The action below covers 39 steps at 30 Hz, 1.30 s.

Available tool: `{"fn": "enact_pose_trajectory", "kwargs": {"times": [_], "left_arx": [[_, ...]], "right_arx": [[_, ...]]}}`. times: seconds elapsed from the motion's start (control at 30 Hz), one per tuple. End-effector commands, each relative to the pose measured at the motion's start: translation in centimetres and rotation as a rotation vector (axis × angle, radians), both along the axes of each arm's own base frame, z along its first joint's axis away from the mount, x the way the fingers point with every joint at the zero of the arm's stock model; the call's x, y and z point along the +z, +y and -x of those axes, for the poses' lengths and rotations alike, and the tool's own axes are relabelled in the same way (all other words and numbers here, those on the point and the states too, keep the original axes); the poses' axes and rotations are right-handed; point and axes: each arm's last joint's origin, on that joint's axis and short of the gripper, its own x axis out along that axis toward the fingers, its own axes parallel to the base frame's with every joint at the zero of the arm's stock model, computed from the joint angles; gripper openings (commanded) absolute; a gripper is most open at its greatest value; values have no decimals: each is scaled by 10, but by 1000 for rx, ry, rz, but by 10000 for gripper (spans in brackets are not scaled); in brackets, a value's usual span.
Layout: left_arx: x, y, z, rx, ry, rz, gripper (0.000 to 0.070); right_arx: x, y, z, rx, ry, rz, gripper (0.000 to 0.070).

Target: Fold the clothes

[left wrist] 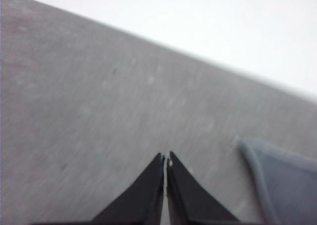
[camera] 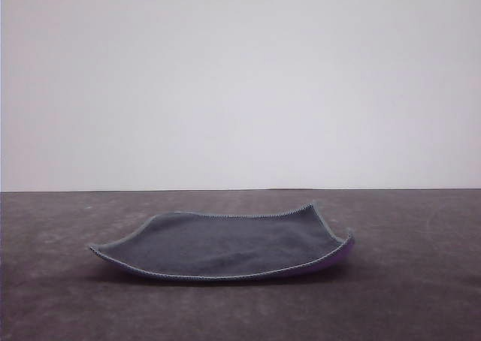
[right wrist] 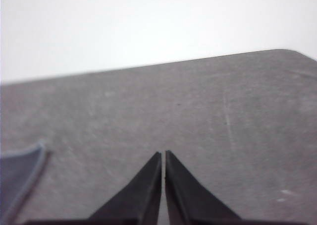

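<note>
Both grippers hang over bare worktop [camera: 68, 296], holding nothing: left gripper [left wrist: 166, 159] and right gripper [right wrist: 163, 153] have fingertips pressed together. The cloth [camera: 225, 245] lies spread mid-worktop, dark grey face up, its right corner curled showing purple, open surface all round to the far edge.

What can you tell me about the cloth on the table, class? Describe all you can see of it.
The cloth is a small, soft, roughly square piece, dark grey on top, edged with light stitching. It lies unfolded on the table, edges and corners curling up slightly; purple shows underneath at the right corner. Only the table touches it. The left gripper and right gripper are shut and apart from it.
</note>
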Motion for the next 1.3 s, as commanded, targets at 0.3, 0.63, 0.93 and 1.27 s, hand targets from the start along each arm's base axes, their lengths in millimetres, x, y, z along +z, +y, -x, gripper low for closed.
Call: {"fn": "enact_pose_trajectory", "kwargs": {"times": [0.3, 0.63, 0.93, 1.27], "left_arx": [[61, 0, 16, 8, 5, 89, 4], [104, -3, 12, -86, 336, -15, 3], [118, -11, -14, -257, 509, 9, 3], [132, -41, -19, -541, 413, -317, 3]], "right_arx": [[61, 4, 18, 117, -29, -213, 4], [107, 6, 19, 210, 276, -100, 4], [108, 13, -6, 355, 416, -71, 4], [108, 33, -12, 535, 414, -27, 6]]}}
